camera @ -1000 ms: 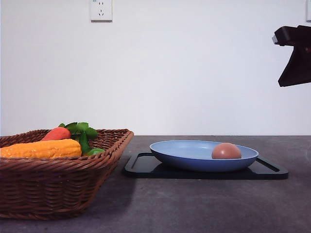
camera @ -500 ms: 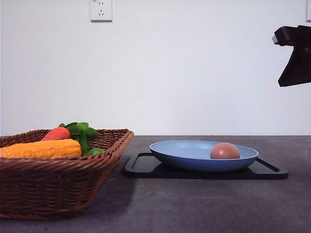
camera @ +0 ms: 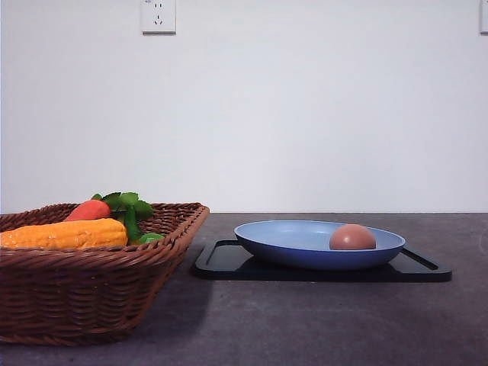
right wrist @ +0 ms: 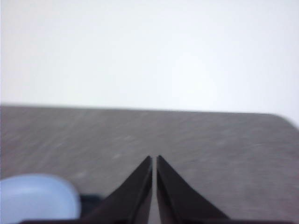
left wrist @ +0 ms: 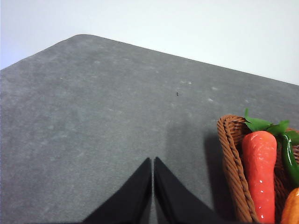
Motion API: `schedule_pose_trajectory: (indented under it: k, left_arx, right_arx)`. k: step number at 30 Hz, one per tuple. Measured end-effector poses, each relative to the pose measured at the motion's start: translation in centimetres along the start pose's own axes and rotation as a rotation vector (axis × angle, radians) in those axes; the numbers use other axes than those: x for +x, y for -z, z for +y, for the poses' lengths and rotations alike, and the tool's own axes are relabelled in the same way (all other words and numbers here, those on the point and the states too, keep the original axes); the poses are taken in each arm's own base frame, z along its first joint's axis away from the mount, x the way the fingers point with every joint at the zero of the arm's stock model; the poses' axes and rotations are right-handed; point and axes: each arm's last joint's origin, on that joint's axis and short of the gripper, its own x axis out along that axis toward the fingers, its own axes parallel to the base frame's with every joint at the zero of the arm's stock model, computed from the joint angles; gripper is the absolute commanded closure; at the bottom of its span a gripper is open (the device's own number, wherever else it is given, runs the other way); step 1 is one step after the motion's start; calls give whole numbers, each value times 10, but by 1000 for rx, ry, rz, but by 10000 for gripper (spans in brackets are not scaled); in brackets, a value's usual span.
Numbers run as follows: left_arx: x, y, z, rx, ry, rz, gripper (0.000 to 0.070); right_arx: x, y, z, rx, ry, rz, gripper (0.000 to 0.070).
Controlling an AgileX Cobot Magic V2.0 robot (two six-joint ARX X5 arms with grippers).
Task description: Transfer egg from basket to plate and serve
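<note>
The brown egg rests inside the light blue plate, toward its right side. That plate stands on a flat black tray. At the left stands the woven wicker basket, whose rim also shows in the left wrist view. My left gripper is shut with nothing in it, above bare table beside the basket. My right gripper is shut and empty too, over the table, with the plate's edge near it.
The basket holds an orange corn cob, a red-orange carrot with green leaves, and a green pepper. The dark grey tabletop stretches in front of the tray. A wall socket sits high on the white wall.
The right arm, seen at the upper right of the front view before, has left that view. The egg has rolled slightly left in the plate.
</note>
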Motion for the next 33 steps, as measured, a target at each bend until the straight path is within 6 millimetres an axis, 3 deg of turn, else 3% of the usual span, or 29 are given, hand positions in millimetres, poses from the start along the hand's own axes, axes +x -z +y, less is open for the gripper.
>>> schedule_pose_trajectory:
  k: [4, 14, 20, 33]
  left_arx:
    - [0, 0, 0, 0, 0, 0, 700]
    - [0, 0, 0, 0, 0, 0, 700]
    - [0, 0, 0, 0, 0, 0, 700]
    - [0, 0, 0, 0, 0, 0, 700]
  right_arx:
    - [-6, 21, -9, 0, 42, -13, 700]
    - [-9, 81, -9, -6, -109, 77, 700]
    - [-12, 92, -9, 4, -109, 197, 700]
    - [-10, 97, -9, 15, -98, 251, 700]
